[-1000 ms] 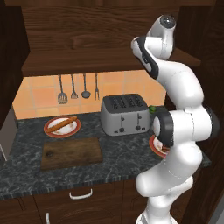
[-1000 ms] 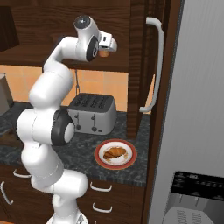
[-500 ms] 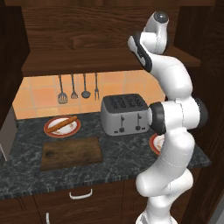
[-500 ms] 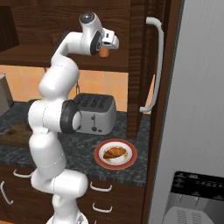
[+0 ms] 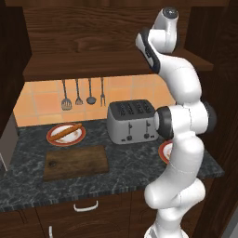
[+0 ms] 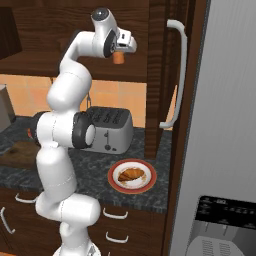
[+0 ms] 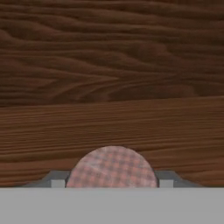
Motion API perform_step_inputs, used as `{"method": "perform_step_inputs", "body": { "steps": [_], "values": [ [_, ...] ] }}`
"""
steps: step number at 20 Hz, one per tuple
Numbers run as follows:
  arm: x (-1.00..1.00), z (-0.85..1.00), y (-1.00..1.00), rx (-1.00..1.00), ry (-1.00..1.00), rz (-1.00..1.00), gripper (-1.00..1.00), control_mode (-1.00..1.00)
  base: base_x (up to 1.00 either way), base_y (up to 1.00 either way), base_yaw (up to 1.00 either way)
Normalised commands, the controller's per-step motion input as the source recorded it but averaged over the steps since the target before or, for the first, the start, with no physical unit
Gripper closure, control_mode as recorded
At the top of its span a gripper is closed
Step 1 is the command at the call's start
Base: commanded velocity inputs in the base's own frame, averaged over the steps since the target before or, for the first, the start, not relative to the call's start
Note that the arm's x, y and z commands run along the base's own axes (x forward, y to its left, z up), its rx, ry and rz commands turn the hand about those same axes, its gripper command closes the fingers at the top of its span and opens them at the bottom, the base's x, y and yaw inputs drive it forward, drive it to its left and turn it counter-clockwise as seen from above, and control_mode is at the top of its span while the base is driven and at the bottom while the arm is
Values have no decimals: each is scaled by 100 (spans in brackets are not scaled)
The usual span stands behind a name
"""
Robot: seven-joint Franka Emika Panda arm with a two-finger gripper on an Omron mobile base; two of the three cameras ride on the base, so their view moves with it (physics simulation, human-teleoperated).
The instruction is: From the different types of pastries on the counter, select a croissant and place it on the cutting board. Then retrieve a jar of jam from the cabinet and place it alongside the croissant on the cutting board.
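Jam jar sits up on the cabinet shelf, and we have our gripper clamped on its sides, lid showing between the tips. We judge it small, rigid, light, perhaps slick; the mid-body hold suits. Croissant waits on its plate, far right of the board.
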Motion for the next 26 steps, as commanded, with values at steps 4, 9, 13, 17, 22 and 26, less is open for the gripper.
{"method": "perform_step_inputs", "body": {
  "steps": [4,9,13,17,22,26],
  "values": [
    [-35,0,-4,0,-10,0,100,-100,0,0,0],
    [-35,0,-7,0,-17,0,100,-100,0,0,0],
    [-69,0,0,0,-13,0,100,-100,0,0,0],
    [-99,0,0,0,-12,0,100,-100,0,0,0],
    [-100,0,0,0,-5,0,100,-100,0,0,0],
    [-97,0,0,0,0,0,100,-100,0,0,0]
  ]
}}
